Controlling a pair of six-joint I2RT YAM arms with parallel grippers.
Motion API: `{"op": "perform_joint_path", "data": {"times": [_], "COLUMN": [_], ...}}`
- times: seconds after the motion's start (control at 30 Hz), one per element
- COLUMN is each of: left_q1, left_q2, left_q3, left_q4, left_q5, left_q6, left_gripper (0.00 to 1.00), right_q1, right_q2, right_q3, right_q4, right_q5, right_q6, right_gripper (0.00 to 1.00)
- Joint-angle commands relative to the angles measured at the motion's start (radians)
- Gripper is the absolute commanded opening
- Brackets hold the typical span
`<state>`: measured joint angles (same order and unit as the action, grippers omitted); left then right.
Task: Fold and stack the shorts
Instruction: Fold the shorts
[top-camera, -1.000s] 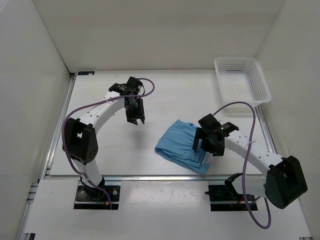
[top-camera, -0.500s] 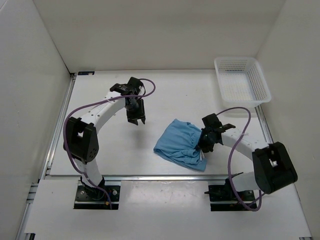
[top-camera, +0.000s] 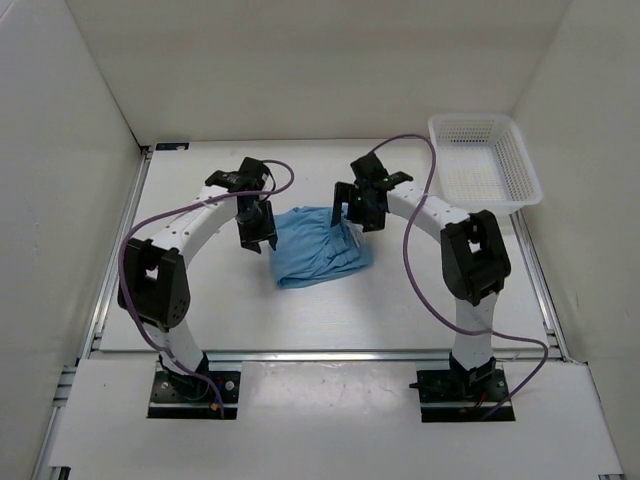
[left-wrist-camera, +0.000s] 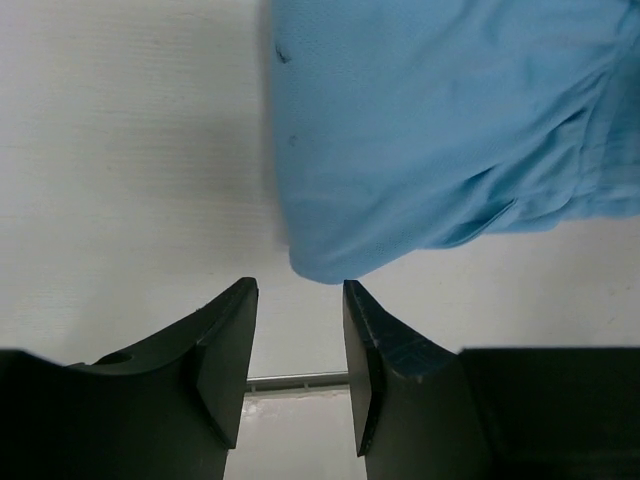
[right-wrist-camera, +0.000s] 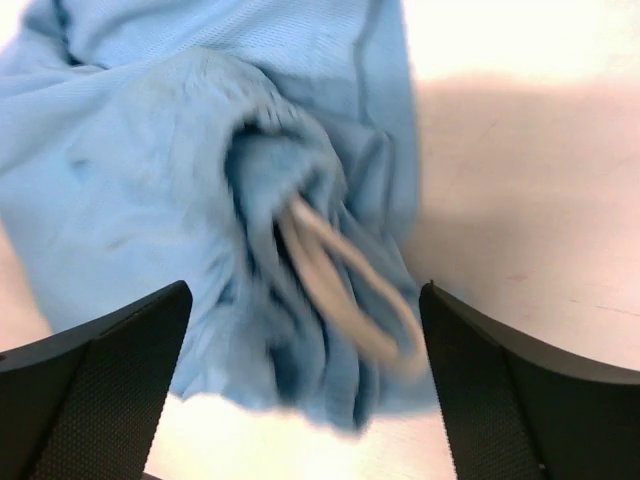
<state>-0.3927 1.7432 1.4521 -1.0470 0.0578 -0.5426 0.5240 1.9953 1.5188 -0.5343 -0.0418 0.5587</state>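
The light blue shorts (top-camera: 318, 245) lie as a folded bundle in the middle of the table. My left gripper (top-camera: 258, 243) stands at their left edge, open, with nothing between its fingers. In the left wrist view a rounded corner of the shorts (left-wrist-camera: 430, 130) lies just beyond the gripper (left-wrist-camera: 298, 290). My right gripper (top-camera: 353, 220) hovers over the bundle's right end, open wide. In the right wrist view the gathered waist of the shorts (right-wrist-camera: 150, 180) and the white drawstring loop (right-wrist-camera: 340, 280) lie below the gripper (right-wrist-camera: 304, 300), which grips nothing.
A white mesh basket (top-camera: 470, 119) stands at the back right corner. White walls close in the table on three sides. A metal rail (top-camera: 120, 270) runs along the left edge.
The shorts went from the near right to the table's middle, carried by the right gripper, which shut on them and has now opened. The left gripper shifted slightly to the left.
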Motion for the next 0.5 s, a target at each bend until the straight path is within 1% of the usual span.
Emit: {"op": "perform_joint_path", "data": {"times": [0.0,0.03,0.07,0.1,0.13,0.17,0.2,0.23,0.27,0.3,0.33,0.4,0.43,0.47], "left_q1": [0.024,0.025,0.038,0.038,0.052,0.069,0.08,0.104,0.118,0.13,0.15,0.161,0.161,0.17], "left_q2": [-0.115,-0.131,-0.146,-0.189,-0.217,-0.246,-0.278,-0.348,-0.387,-0.465,-0.505,-0.586,-0.656,-0.687], "left_q3": [-0.025,-0.035,-0.051,-0.052,-0.076,-0.076,-0.087,-0.096,-0.096,-0.096,-0.096,-0.105,-0.105,-0.105], "left_q4": [-0.008,-0.008,-0.008,-0.008,-0.018,-0.018,-0.018,-0.018,-0.018,-0.009,-0.008,0.005,0.014,0.015], "left_q5": [-0.027,-0.038,-0.05,-0.059,-0.071,-0.1,-0.113,-0.122,-0.143,-0.16,-0.182,-0.252,-0.275,-0.317], "left_q6": [0.006,0.006,0.006,0.006,0.006,0.006,0.006,-0.003,-0.003,-0.014,-0.023,-0.048,-0.048,-0.057], "left_gripper": [0.51,0.53,0.55,0.72,0.78,0.82,0.86,0.9,0.91,0.91,0.93,0.96,0.98,0.98], "right_q1": [-0.002,-0.002,-0.002,-0.002,-0.002,-0.002,-0.012,-0.012,-0.033,-0.042,-0.042,-0.064,-0.064,-0.064], "right_q2": [-0.081,-0.111,-0.188,-0.232,-0.327,-0.379,-0.432,-0.531,-0.58,-0.627,-0.715,-0.798,-0.873,-0.909], "right_q3": [0.087,0.087,0.036,0.005,-0.027,-0.101,-0.139,-0.175,-0.234,-0.261,-0.285,-0.35,-0.371,-0.393], "right_q4": [-0.13,-0.142,-0.142,-0.153,-0.153,-0.164,-0.164,-0.173,-0.191,-0.225,-0.243,-0.277,-0.302,-0.302], "right_q5": [0.084,0.149,0.186,0.227,0.273,0.317,0.4,0.436,0.469,0.502,0.579,0.655,0.684,0.704], "right_q6": [-0.057,-0.042,-0.033,-0.016,-0.005,-0.005,0.006,0.018,0.018,0.027,0.042,0.043,0.052,0.038], "right_gripper": [1.0,1.0,1.0,1.0,1.0,1.0,1.0,1.0,1.0,1.0,1.0,1.0,1.0,0.95]}}
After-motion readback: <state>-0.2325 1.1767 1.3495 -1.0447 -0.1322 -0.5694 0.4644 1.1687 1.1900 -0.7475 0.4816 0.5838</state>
